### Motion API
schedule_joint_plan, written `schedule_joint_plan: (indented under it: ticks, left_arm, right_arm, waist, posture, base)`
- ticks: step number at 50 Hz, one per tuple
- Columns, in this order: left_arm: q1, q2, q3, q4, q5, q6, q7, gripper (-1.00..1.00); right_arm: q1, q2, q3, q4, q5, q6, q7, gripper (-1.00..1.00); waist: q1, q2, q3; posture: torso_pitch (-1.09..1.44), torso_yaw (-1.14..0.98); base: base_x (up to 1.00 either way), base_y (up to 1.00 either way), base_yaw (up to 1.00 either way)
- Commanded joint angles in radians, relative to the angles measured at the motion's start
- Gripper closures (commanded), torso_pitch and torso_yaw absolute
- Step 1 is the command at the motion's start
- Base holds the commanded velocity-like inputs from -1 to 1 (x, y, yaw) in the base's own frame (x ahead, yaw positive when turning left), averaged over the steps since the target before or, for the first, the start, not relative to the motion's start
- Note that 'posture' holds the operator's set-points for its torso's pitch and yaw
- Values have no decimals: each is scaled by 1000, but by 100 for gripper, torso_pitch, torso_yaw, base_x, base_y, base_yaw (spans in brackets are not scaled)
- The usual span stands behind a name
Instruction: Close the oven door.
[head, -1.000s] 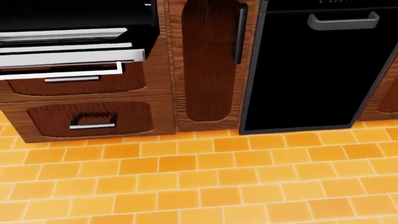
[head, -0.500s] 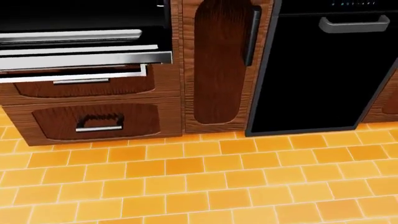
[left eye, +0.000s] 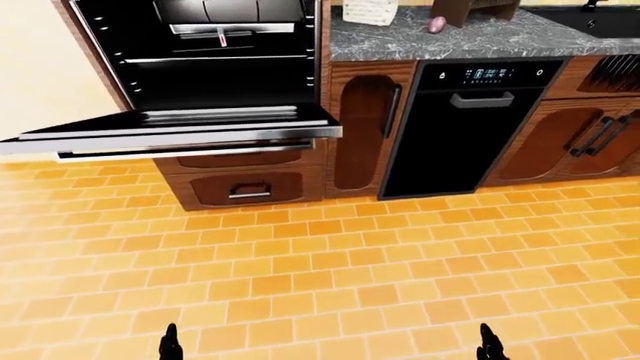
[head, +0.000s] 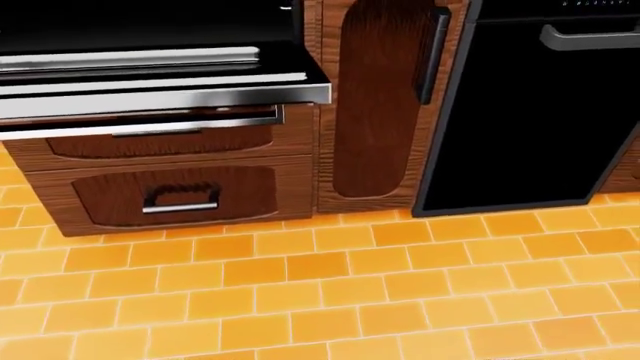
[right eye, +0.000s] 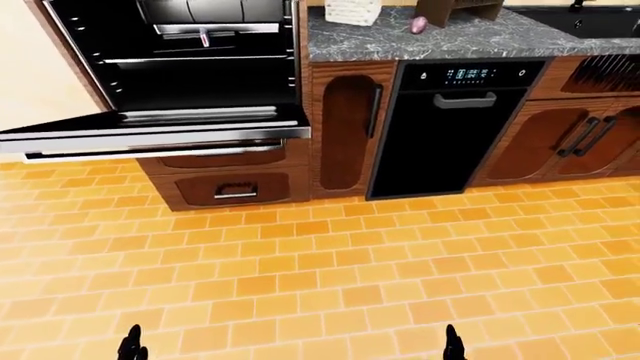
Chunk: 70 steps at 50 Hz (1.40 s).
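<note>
Left-eye view, left to right: oven door (left eye: 170, 131) is dropped fully open, hanging flat out from the black oven cavity (left eye: 215, 67) at upper left, its bar handle (left eye: 185, 152) along the near edge, facing the bottom of the view. Wire rack (left eye: 215, 58) visible inside the cavity, plus something shiny on the upper level, can't tell what. Under the door: two wood drawers, the lower drawer (left eye: 248, 187) with a small metal pull, the upper one mostly hidden by the door. Just right of the oven, a narrow tall wood cabinet door (left eye: 362, 131) with a dark vertical handle. Next to it a black dishwasher (left eye: 455, 131) with a display strip and a grey bar handle (left eye: 481, 98). Further right, wood cupboard doors (left eye: 570, 142) with dark handles. Grey marbled bench (left eye: 440, 37) runs over the cabinet and dishwasher; on it a paper-like item (left eye: 370, 10), a small purple object (left eye: 436, 24) and a brown wooden piece (left eye: 470, 9), a dark sink (left eye: 590, 19) at the far right. Orange tiled floor (left eye: 330, 277) fills the lower half. Left robot hand (left eye: 169, 345) and right robot hand (left eye: 490, 346) only show as dark tips at the bottom edge, well apart from the door; can't tell if fingers are apart or together. Head view just shows the door edge, drawers, cabinet and dishwasher up close.
</note>
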Motion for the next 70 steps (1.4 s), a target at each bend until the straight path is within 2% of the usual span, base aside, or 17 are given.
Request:
schedule_joint_plan:
  ticks: [1,2,6,11,15,16,23,31,32,39,45,47,56,60,61,65,70]
  left_arm:
    - [-10,8,2,-18,-3,-24,1,-100]
    - [-10,7,2,-18,-4,-24,0,-100]
    - [-11,7,2,-18,-1,-23,2,-100]
    - [-9,5,2,-18,2,-22,2,-100]
    - [-9,3,1,-18,4,-22,1,-100]
    - [-8,2,1,-18,5,-22,2,-100]
    - [-12,0,1,-18,2,-18,-3,-100]
    - [-10,1,-1,-18,0,-16,-6,-100]
    - [-10,2,0,-18,-1,-16,-6,-100]
    - [-8,3,-1,-18,0,-17,-9,-100]
    - [-5,1,0,-17,3,-19,-9,-100]
    - [-5,1,0,-17,2,-19,-9,-100]
    - [-11,2,1,-18,-1,-17,-10,-100]
    - [-13,2,0,-18,-2,-16,-10,-100]
    - [-13,2,0,-18,-2,-16,-10,-100]
    - [-12,2,-2,-18,-2,-16,-10,-100]
    - [-11,3,-2,-18,-1,-15,-8,-100]
  right_arm:
    - [-6,-15,-5,-14,4,-18,-2,-100]
    - [-6,-15,-5,-14,4,-18,-2,-100]
    - [-6,-15,-5,-14,3,-17,0,-100]
    - [-6,-14,-5,-14,2,-15,1,-100]
    - [-5,-13,-4,-14,2,-16,0,-100]
    - [-6,-12,-5,-14,2,-16,0,-100]
    - [-7,-13,-5,-15,4,-13,1,-100]
    - [-5,-13,-3,-14,3,-16,-4,-100]
    - [-5,-13,-3,-14,3,-16,-4,-100]
    - [-3,-14,-4,-14,-1,-15,-5,-100]
    - [-5,-15,-4,-14,-3,-12,-4,-100]
    - [-4,-15,-4,-14,-3,-12,-3,-100]
    - [-5,-12,-3,-14,-3,-15,-5,-100]
    - [-7,-13,-2,-15,-2,-11,-3,-100]
    - [-7,-14,-2,-15,-2,-11,-3,-100]
    - [-4,-13,-2,-14,-2,-12,-1,-100]
    - [-1,-11,-1,-14,-6,-14,-5,-100]
  waist:
    - [-5,-22,-18]
    - [-14,23,-8]
    - [-12,20,-17]
    - [-7,76,-5]
    - [4,204,-31]
    - [9,134,-13]
    - [7,99,-7]
    - [-1,-15,-11]
    - [-10,29,-12]
    - [-7,51,-9]
    - [-8,175,-37]
    - [3,146,-8]
    - [1,60,-5]
    - [-5,-22,-18]
    - [-13,27,-9]
    - [-12,19,-19]
    - [-7,79,-5]
  posture:
    - [0,0]
    - [0,0]
    - [0,0]
    - [0,0]
    - [0,0]
    - [0,0]
    - [0,0]
    - [0,0]
    - [0,0]
    - [0,0]
    - [0,0]
    - [0,0]
    - [0,0]
    - [0,0]
    - [0,0]
    - [0,0]
    - [0,0]
  base:
    - [0,27,0]
    - [0,27,0]
    - [0,27,0]
    - [0,27,0]
    - [0,27,0]
    - [0,27,0]
    - [0,27,0]
    - [0,27,0]
    - [0,28,0]
    - [0,27,0]
    - [0,27,0]
    - [0,27,0]
    - [0,28,0]
    - [0,28,0]
    - [0,27,0]
    - [0,28,0]
    - [0,27,0]
